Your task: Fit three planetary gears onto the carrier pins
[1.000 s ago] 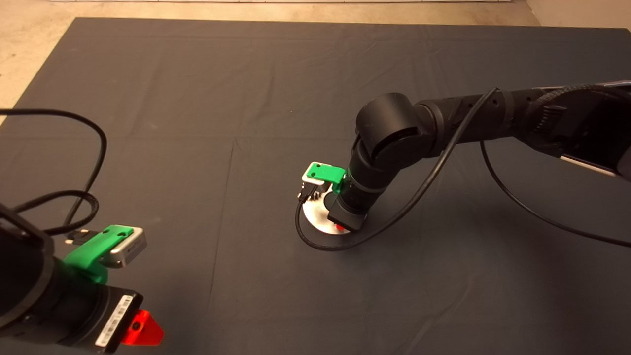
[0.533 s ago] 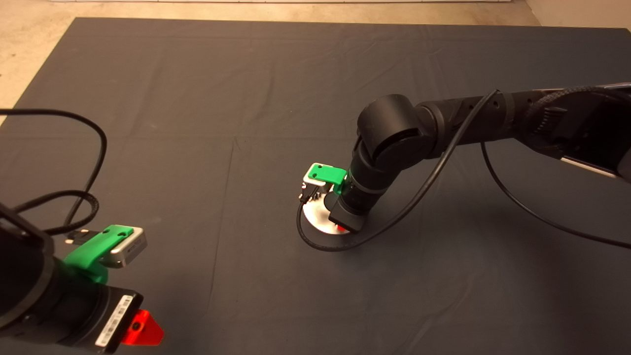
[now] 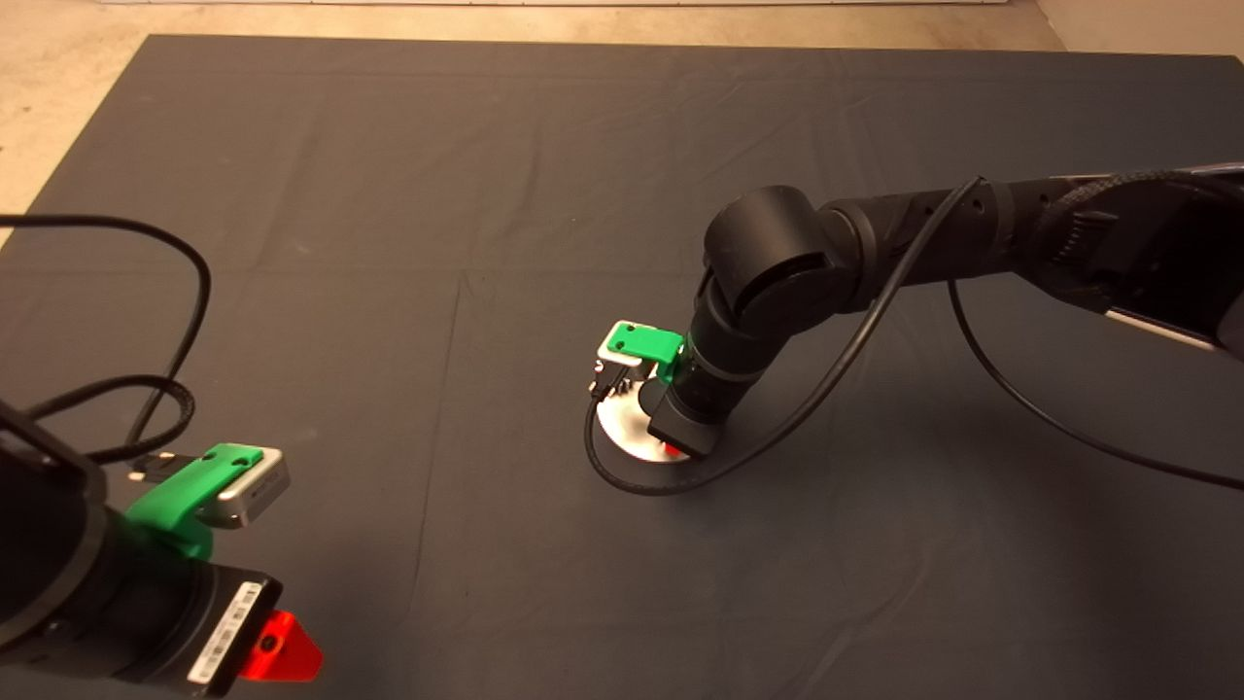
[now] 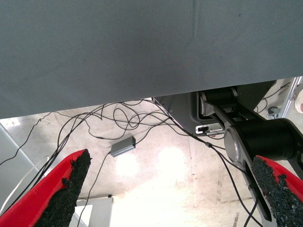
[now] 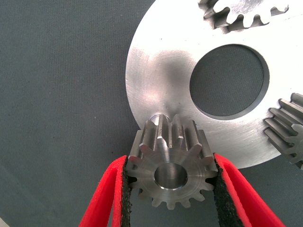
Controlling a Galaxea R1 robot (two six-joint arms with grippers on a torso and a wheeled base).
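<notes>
In the right wrist view my right gripper is shut on a planetary gear, a dark-silver toothed wheel with a central hole. It hangs just above a carrier pin on the silver disc. Two more planetary gears sit on the disc, one at the far side and one beside the disc's big central hole. From the head view the right gripper stands over the disc at mid-mat and hides the gears. My left gripper is parked at the mat's lower left corner, open.
A black cable hangs in a loop from the right wrist's camera, above the mat. In the left wrist view the mat's edge shows with floor cables and a machine base beyond it.
The right arm has shifted very slightly over the disc, still holding the gear. The left arm has not moved.
</notes>
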